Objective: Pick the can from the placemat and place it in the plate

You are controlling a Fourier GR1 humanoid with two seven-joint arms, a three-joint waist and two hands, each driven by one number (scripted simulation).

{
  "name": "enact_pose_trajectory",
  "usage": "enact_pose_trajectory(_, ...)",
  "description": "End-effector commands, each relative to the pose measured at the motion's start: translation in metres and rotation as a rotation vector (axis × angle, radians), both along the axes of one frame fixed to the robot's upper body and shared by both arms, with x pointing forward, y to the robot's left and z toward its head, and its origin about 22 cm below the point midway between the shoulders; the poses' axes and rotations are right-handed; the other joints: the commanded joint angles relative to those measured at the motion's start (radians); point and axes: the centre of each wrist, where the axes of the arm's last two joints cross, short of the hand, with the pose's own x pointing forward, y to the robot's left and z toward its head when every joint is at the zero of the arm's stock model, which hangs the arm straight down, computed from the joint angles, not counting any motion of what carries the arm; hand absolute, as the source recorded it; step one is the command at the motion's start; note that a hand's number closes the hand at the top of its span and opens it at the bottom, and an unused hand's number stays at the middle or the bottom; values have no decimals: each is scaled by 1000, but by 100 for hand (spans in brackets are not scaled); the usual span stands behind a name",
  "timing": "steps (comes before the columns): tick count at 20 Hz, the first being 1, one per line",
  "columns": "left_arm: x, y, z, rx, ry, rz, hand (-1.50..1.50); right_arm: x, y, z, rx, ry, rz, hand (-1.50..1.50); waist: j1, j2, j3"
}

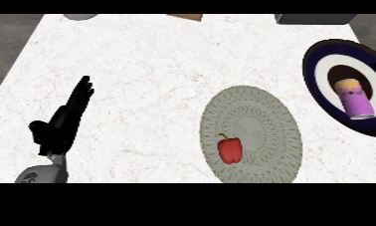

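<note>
left hand (62, 120) fingers straight, empty | can (354, 99) lying in plate (317, 70), edge-cropped

Kitchen setting. White marble-look worktop (147, 60) with faint veining fills view. Round woven grey placemat (253, 135) laid on it, red bell pepper (230, 150) resting on placemat. Dark-rimmed plate (323, 65) at right edge, purple drink can (354, 101) lying in it. Dark grey floor (13, 41) visible past worktop's left side. Partly cropped items along far edge, unidentifiable.
</note>
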Motion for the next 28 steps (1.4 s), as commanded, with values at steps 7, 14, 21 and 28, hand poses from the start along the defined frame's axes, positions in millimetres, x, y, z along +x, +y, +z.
enact_pose_trajectory(7, -13, 7, -1, 1, 17, -1, 0, -90, -73, -26, 294, -277, -9, -150, -7, 0, 2)
enact_pose_trajectory(14, -5, 0, -2, -1, 1, 5, 0, -175, -104, -56, 251, -290, 32, -150, 2, 8, 6)
enact_pose_trajectory(21, -12, 6, -1, -12, 6, -7, 0, -208, -109, -68, 181, -262, 76, -150, 12, 6, 7)
enact_pose_trajectory(28, -4, 9, 2, -12, -7, -26, 0, -207, -107, -71, 158, -225, 63, -150, 17, 6, 9)
